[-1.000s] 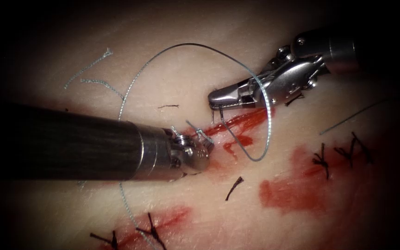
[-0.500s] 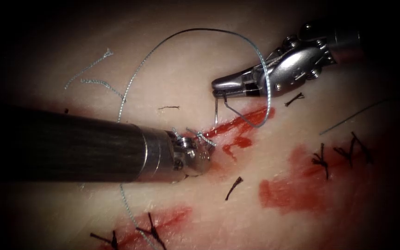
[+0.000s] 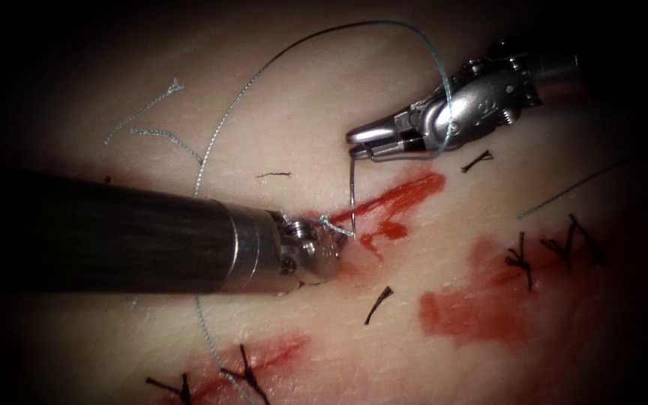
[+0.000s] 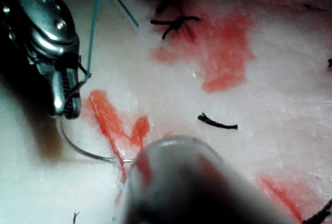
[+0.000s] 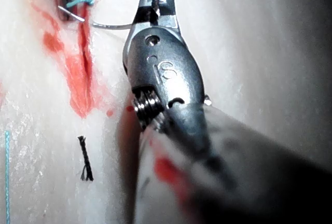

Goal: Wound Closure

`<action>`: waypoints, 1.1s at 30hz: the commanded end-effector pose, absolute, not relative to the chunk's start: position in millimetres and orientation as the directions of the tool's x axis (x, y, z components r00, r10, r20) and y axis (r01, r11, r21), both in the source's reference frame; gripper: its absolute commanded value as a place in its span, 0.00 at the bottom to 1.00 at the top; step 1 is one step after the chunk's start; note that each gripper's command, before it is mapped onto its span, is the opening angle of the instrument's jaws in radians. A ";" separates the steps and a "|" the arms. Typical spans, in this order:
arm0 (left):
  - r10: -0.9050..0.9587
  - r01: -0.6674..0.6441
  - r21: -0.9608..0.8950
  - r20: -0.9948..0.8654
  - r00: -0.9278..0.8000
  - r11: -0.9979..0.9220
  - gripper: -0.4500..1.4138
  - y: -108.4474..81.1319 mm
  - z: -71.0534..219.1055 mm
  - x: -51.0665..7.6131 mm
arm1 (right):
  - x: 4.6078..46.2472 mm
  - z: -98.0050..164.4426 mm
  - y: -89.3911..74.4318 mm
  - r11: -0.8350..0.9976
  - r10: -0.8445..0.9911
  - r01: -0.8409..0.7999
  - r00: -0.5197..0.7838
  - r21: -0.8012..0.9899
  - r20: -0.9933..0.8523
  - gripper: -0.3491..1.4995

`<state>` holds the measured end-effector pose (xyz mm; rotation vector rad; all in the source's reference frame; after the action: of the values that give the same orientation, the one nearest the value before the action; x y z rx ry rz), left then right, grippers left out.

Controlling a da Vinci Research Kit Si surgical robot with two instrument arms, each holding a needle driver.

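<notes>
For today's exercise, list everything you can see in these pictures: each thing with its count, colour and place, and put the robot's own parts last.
Tissue: one, pale, under everything.
Cut: one, red-edged, centre.
Red fluid: several patches, along the cut and to its right.
Needle: one, silvery, curved, held near one end, reaching down to the cut.
Thread: one, pale blue, looping from the right tool across the cut's left side.
Black stitches: several, right and bottom.
Cut ends of thread: a few, black, scattered.
Left tool: one, dark shaft, at the cut.
Right tool: one, silvery, shut on the needle.
</notes>
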<state>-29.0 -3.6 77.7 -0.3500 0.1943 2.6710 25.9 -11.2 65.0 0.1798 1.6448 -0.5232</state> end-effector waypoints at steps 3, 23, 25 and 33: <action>0.405 -0.440 0.077 -0.274 -0.872 -0.895 0.00 -3.8 78.0 -29.5 | 26.2 66.6 -11.9 0.879 -0.077 0.460 -0.120 -0.124 -0.990 0.00; 0.373 -0.315 -0.205 -0.409 -0.833 -0.927 0.00 -2.4 72.1 -29.3 | 26.2 69.8 -10.8 0.844 0.284 0.470 0.022 0.260 -0.959 0.00; 0.352 -0.289 -0.209 -0.418 -0.837 -0.934 0.00 -2.3 72.1 -29.2 | 26.2 69.7 -10.3 0.854 0.256 0.466 0.005 0.229 -0.967 0.00; 0.308 -0.230 -0.223 -0.440 -0.843 -0.947 0.00 -3.5 73.0 -30.5 | 26.3 67.7 -8.2 0.895 0.145 0.434 -0.062 0.105 -0.987 0.00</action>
<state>-30.1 -3.3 72.4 -0.7003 -0.2342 2.7656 25.4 -8.3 67.6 0.4581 1.6281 -0.2481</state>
